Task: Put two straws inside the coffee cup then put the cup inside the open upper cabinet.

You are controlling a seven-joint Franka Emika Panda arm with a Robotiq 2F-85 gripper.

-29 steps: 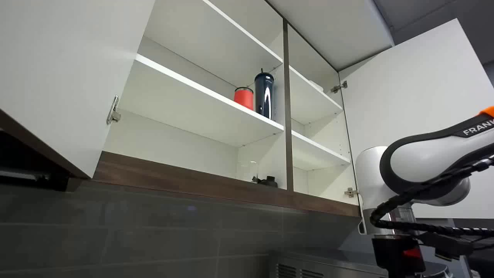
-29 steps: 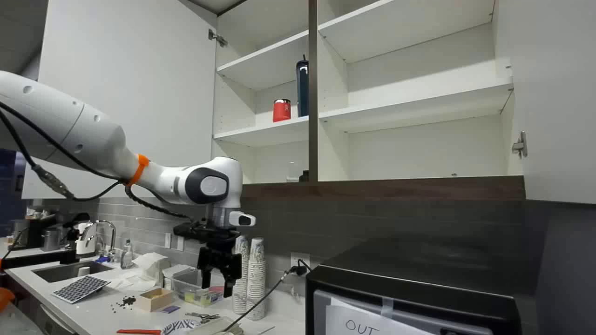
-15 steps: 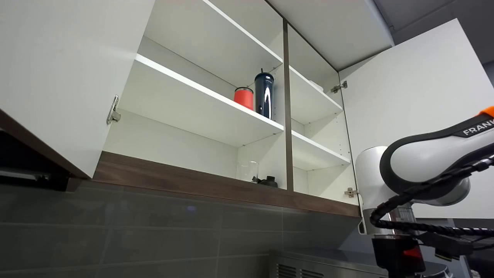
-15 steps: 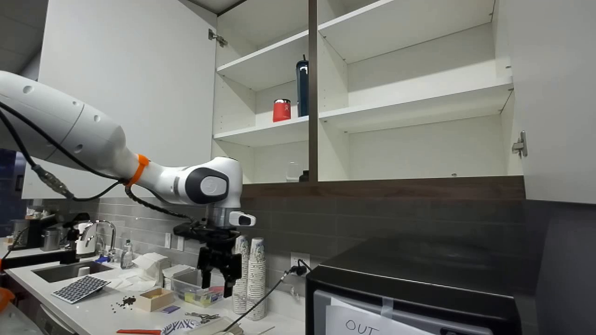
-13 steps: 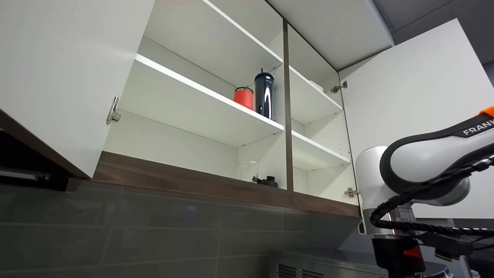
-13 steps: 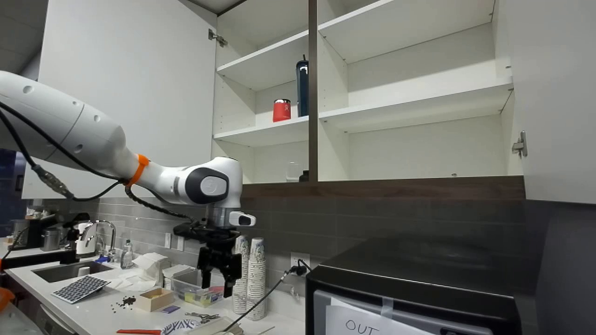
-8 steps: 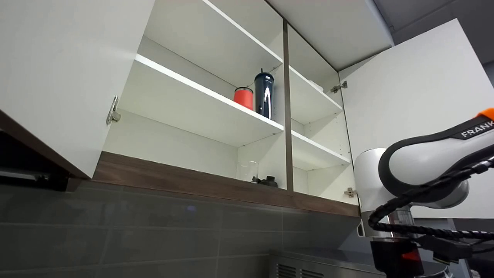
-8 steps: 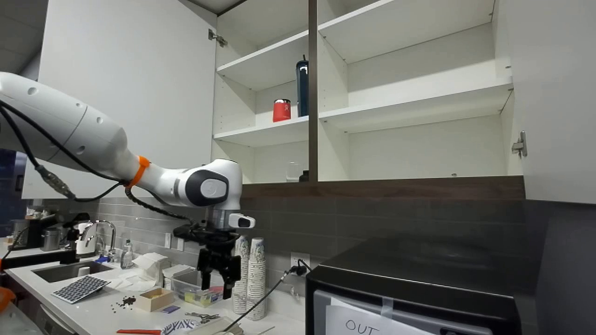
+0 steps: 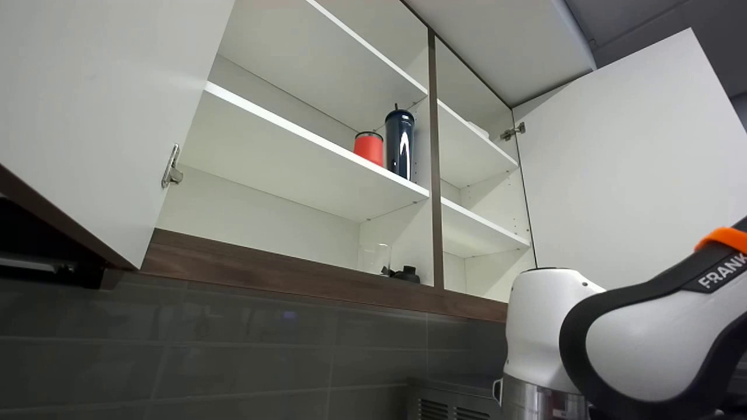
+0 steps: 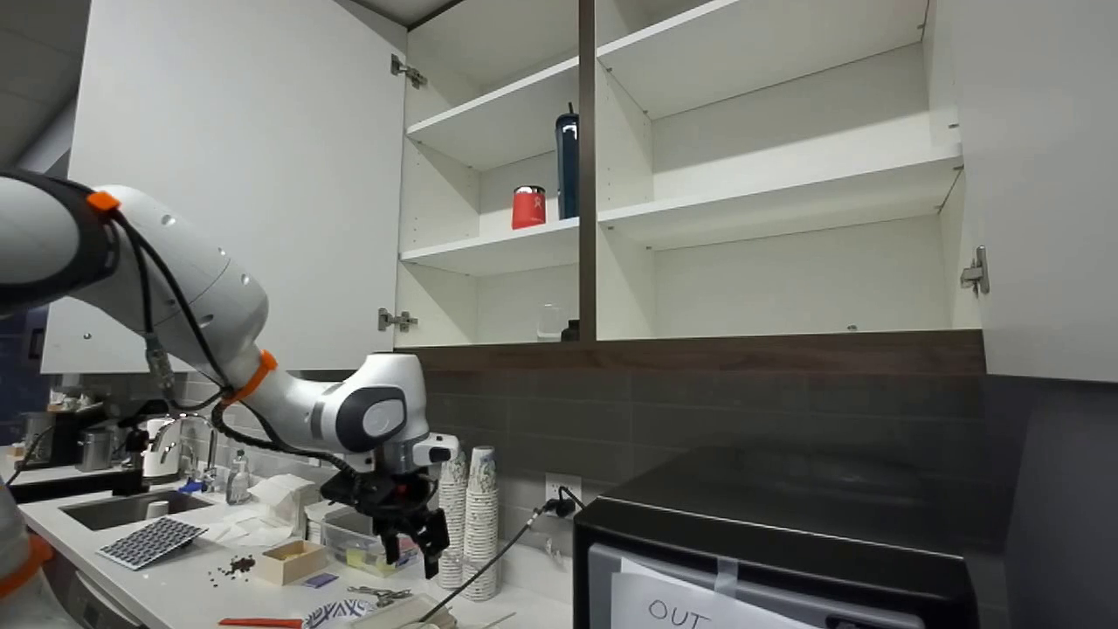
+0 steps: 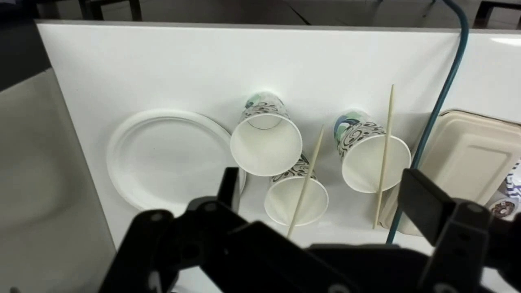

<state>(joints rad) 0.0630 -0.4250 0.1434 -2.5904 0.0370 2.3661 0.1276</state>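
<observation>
In an exterior view, my white, hard-shelled robot arm (image 10: 223,288) has dropped in the last half sec & its wrist now leans over more, so a small steel door hinge (image 10: 397,320) it was hiding shows; next along, the black two-fingered gripper (image 10: 410,563) sits a bit lower above the glossy white worktop (image 10: 188,590), jaws apart as wide as before, nothing held; further over, the big white upper cabinet w/ dark brown wood underside (image 10: 786,354) is unchanged & wide open. Imo I'm on approach for the first pick, w/ the whole task left.

In the wrist view, at left, there's a round, white, shallow plate (image 11: 167,158), prob pressed paper, w/ a matte face & raised rim. Just beside it stands a small white paper cup w/ green-grey swirls (image 11: 266,142), mouth toward my cam. Then a lower twin cup (image 11: 285,199), same print, w/ a thin, pale, wooden-looking straw (image 11: 306,179) lying across its mouth. Then a third printed cup (image 11: 362,160), w/ a second straw (image 11: 385,156) across it the same way. Neither straw's inside yet, & I can't tell which of the 3 is the task's coffee cup bc they all match. Past those come a smooth teal rubbery cable (image 11: 437,106) & a beige moulded-fibre tray (image 11: 472,154) w/ rounded corners. Straws look stiff, slim & likely to roll, so I'd pinch mid-length, slowly; the cup walls look thin & easy to dent, so squeeze lightly
</observation>
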